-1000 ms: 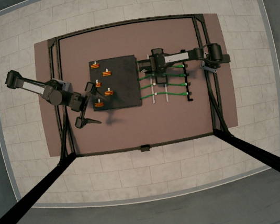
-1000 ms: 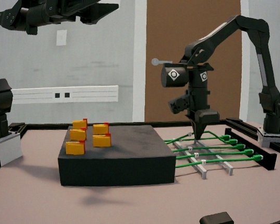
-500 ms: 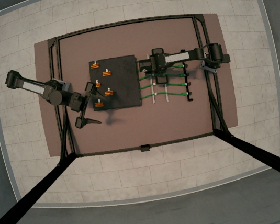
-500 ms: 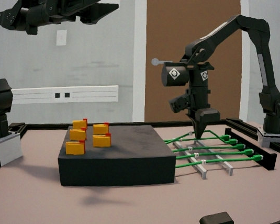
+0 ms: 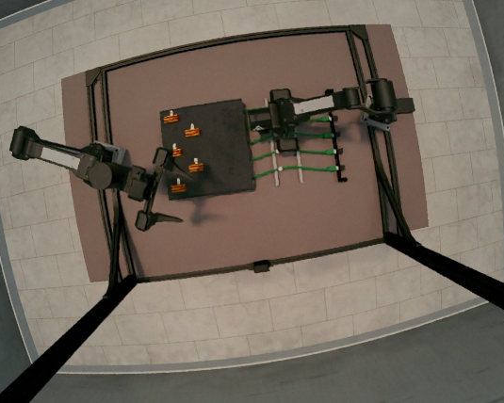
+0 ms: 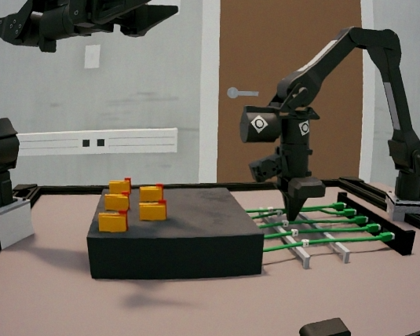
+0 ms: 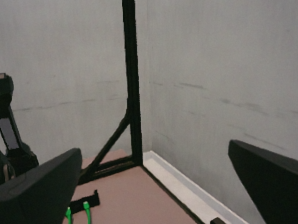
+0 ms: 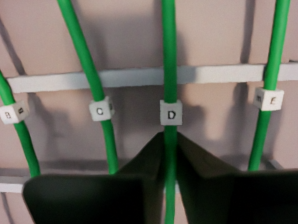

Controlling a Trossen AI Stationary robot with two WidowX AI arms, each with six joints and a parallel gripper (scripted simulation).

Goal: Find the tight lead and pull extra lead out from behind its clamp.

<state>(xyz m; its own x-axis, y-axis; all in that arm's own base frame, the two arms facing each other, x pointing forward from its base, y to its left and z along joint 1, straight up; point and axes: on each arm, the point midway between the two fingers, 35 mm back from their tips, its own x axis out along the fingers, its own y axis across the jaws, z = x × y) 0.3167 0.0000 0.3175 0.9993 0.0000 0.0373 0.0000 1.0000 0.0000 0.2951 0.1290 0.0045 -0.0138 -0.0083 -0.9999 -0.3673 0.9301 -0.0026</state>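
Observation:
Five green leads run from the dark box (image 5: 219, 151) (image 6: 174, 257) to plugs seated in the black socket bar (image 6: 405, 241). My right gripper (image 6: 293, 218) (image 8: 168, 138) is shut on the D lead (image 8: 170, 55), just beside its white D tag (image 8: 171, 113). The C lead (image 8: 81, 45), E lead (image 8: 278, 40) and B lead (image 8: 28, 150) lie free on either side. Several orange handles stand on the box, among them one front handle (image 5: 178, 187) (image 6: 112, 222); their letters are not readable. My left gripper (image 5: 186, 200) (image 7: 156, 151) is open and empty, high above the box's handle end.
Two pale rails, one nearer the box (image 5: 276, 175) (image 6: 301, 254) and one nearer the sockets (image 5: 300, 174) (image 6: 341, 250), cross under the leads. A dark frame (image 5: 228, 40) surrounds the table. The right wrist hides parts of the far leads in the top view.

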